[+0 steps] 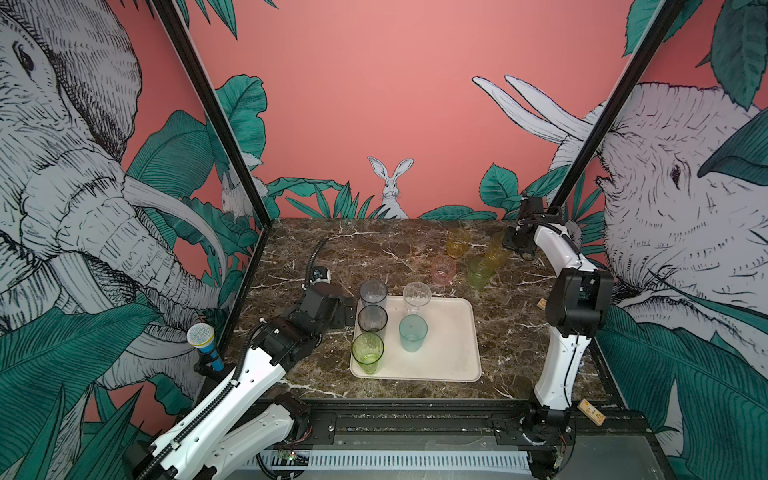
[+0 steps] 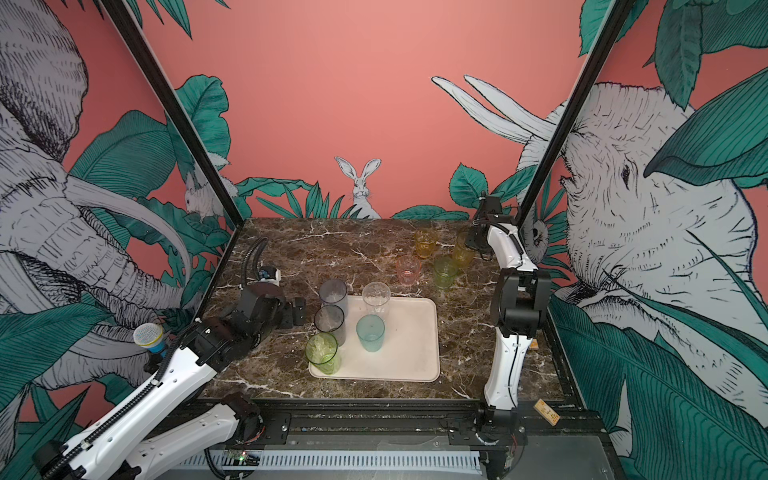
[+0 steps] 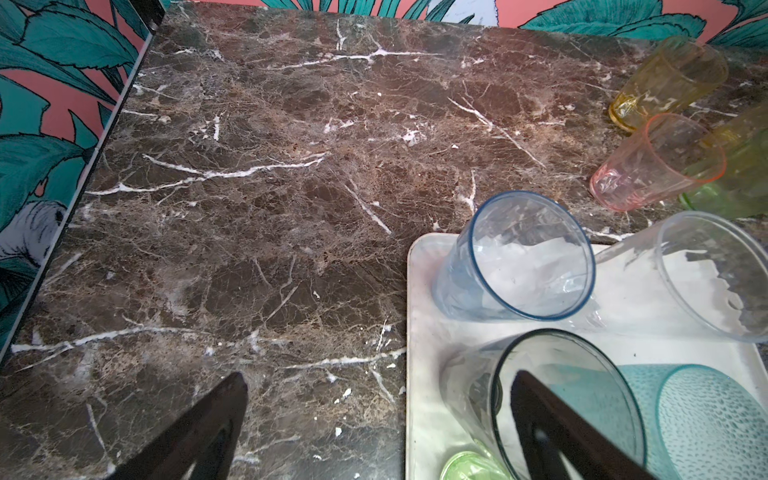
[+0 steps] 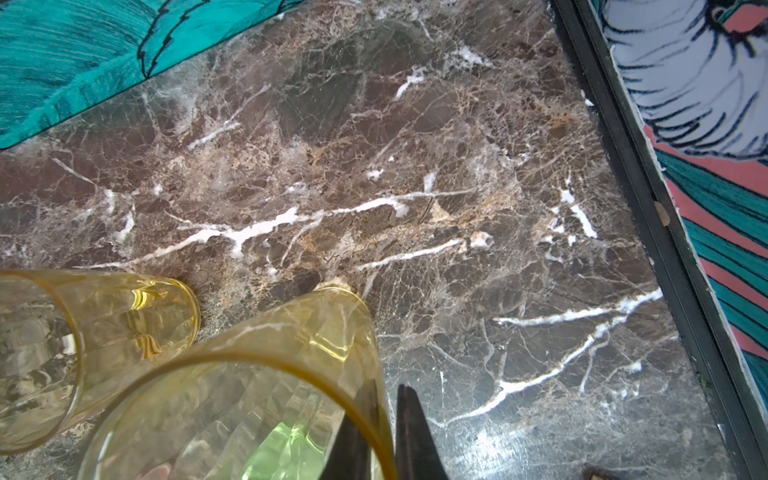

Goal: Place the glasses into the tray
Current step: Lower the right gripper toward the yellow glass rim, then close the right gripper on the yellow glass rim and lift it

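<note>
**A:** ok so how far along is this going? Nearest the camera, the tray (image 1: 451, 332) is already holding five: green glass (image 1: 368, 353) up front, teal glass (image 1: 412, 332), smoky glass (image 1: 372, 320), then grey glass (image 1: 373, 293) and clear glass (image 1: 417, 297) at its far edge. The left gripper (image 2: 294, 312) is sitting just beside the tray's left rim, jaws spread wide, gripping nothing.

**B:** yeah, and four more are waiting out on the marble table (image 1: 374, 249) beyond it: pink glass (image 1: 443, 270), lime glass (image 1: 480, 272), then amber glass (image 1: 458, 243) and the tall yellow glass (image 4: 291, 332) at the back right. The right gripper (image 4: 386, 388) is pinching the yellow glass's wall, one finger inside the rim and one outside, so I'd say it's doing pickup number six. Next it's needing a straight lift, since the lime and amber ones are standing really close. Then it's carrying over to the bare right side of the tray.
</note>
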Tool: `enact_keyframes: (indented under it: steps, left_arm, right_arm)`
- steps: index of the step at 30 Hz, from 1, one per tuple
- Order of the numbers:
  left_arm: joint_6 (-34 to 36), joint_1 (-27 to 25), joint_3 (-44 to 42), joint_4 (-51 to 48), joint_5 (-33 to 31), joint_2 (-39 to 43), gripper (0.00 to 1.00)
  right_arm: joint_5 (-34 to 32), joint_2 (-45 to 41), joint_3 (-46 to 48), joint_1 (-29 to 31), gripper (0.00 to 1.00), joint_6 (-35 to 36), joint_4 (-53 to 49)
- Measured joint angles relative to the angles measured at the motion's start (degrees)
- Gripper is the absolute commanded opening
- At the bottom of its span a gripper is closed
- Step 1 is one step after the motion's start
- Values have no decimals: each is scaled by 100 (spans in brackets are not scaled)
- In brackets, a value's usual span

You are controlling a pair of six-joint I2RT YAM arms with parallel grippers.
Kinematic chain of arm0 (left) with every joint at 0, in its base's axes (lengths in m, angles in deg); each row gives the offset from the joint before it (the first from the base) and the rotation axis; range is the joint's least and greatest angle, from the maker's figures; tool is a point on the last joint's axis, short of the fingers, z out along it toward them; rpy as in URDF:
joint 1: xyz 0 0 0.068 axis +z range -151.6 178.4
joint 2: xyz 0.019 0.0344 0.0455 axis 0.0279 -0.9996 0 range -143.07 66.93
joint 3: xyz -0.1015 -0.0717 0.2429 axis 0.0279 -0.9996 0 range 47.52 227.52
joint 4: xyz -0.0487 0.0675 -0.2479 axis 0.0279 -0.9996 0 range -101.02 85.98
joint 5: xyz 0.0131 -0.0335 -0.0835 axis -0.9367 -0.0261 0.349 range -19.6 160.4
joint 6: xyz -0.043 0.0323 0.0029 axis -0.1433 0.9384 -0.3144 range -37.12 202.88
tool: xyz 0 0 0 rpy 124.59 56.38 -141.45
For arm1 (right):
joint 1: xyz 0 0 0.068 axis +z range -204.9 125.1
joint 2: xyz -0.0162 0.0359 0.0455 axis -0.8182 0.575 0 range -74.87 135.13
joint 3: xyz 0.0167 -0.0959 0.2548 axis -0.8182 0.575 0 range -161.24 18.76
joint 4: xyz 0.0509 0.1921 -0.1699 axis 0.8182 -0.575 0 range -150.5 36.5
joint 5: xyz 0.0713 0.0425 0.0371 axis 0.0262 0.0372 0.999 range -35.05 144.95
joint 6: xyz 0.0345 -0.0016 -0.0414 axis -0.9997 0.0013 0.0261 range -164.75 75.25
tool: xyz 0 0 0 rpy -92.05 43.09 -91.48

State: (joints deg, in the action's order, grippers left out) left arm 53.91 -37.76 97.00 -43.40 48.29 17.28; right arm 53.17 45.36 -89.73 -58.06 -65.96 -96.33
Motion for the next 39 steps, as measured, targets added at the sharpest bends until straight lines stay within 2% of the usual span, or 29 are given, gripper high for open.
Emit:
enact_keyframes:
  steps: [28, 39]
  left_arm:
    - [0, 0, -7, 9, 85, 136, 99]
    - [0, 0, -13, 9, 155, 157, 99]
  right_arm:
    - [-35, -1576, 142, 20, 0, 120, -763]
    - [46, -2264, 232, 407, 0, 275, -1314]
